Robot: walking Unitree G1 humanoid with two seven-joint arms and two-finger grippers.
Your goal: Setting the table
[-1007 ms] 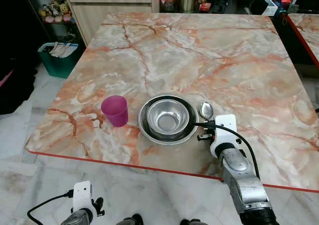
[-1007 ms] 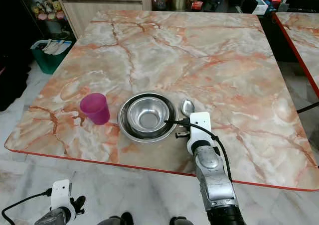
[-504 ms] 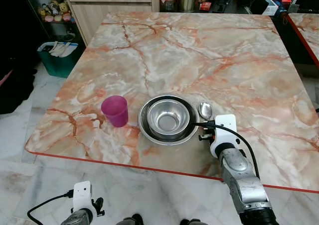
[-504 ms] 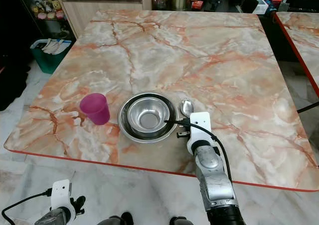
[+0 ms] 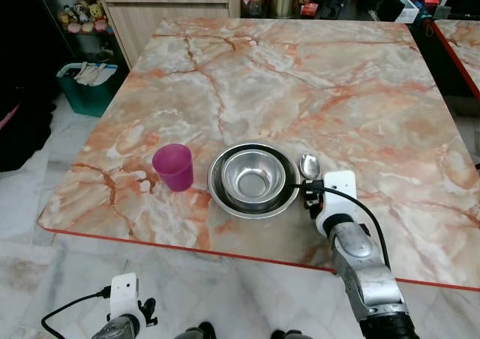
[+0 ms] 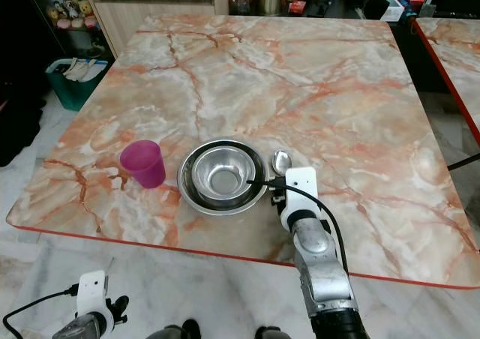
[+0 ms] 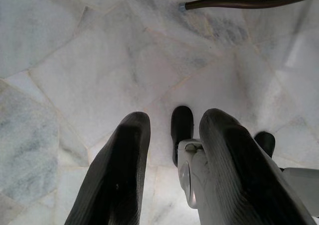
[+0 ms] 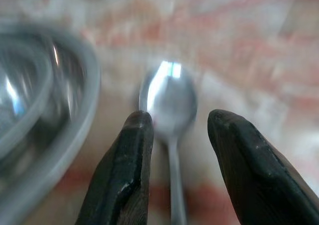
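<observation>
The table (image 5: 300,76) is marble-patterned, pale cream and grey run through with salmon-orange veins, and edged in a thin red line along its near side. Left of centre in the head view stands a magenta-pink cup (image 5: 173,166). Beside it the bowl (image 5: 253,177) is shiny silver steel, set in a darker-rimmed silver plate (image 5: 217,193). The spoon (image 5: 309,164) is the same bright silver. The right arm (image 5: 364,275), lower right, is brushed silver with a white wrist block and a black cable. The right gripper (image 8: 174,150) has black fingers. The floor (image 5: 45,181) is white-grey marble. At the upper left sits a teal-green bin (image 5: 86,91).
</observation>
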